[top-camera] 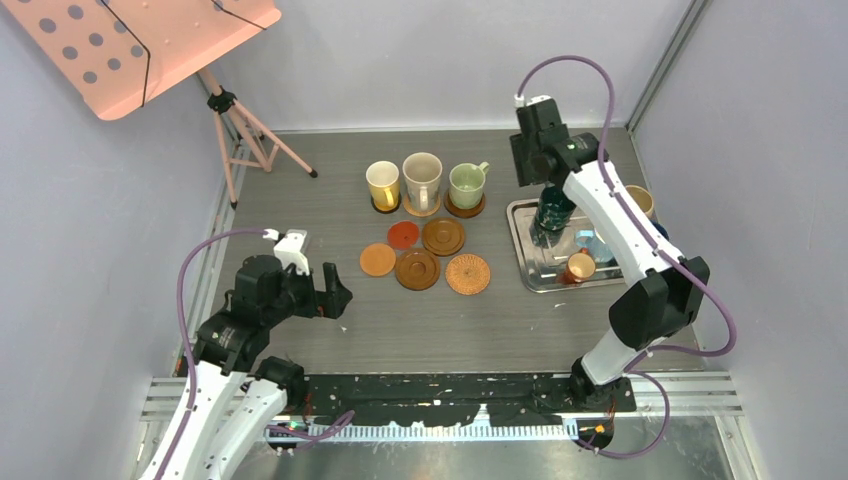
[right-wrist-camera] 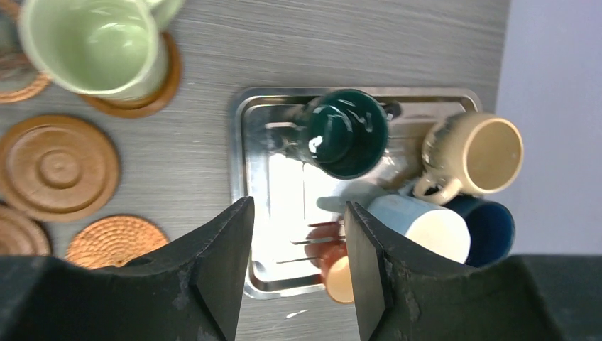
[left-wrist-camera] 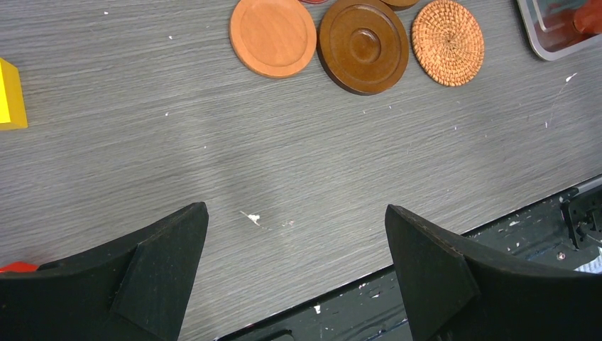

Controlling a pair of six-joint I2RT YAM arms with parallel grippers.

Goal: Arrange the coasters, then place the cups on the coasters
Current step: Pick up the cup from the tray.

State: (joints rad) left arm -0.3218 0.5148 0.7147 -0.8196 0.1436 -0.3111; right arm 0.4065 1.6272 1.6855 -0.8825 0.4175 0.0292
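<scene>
Picking the next cup out of the tray looks like the step in hand: the right tool hangs over the metal tray with its jaws partly apart and nothing between them, and the dark green cup stands just ahead of its fingertips. To do it well, I would lower one finger inside the rim (the cup seems mouth-up) and one outside the wall. I would choose the side away from the beige cup, close firmly, then lift straight up so no neighbour is knocked. The left tool is spread wide and empty over bare bench, with the free coasters ahead of it.

Counted, there are eight cups:
- Three sit on coasters: yellow cup, cream cup, pale green cup.
- Five are below the right tool, adding the white-blue cup, navy cup and small orange cup.

Eight coasters show, three under cups and five free: red coaster, orange-tan coaster, wicker coaster and two dark brown coasters
</scene>
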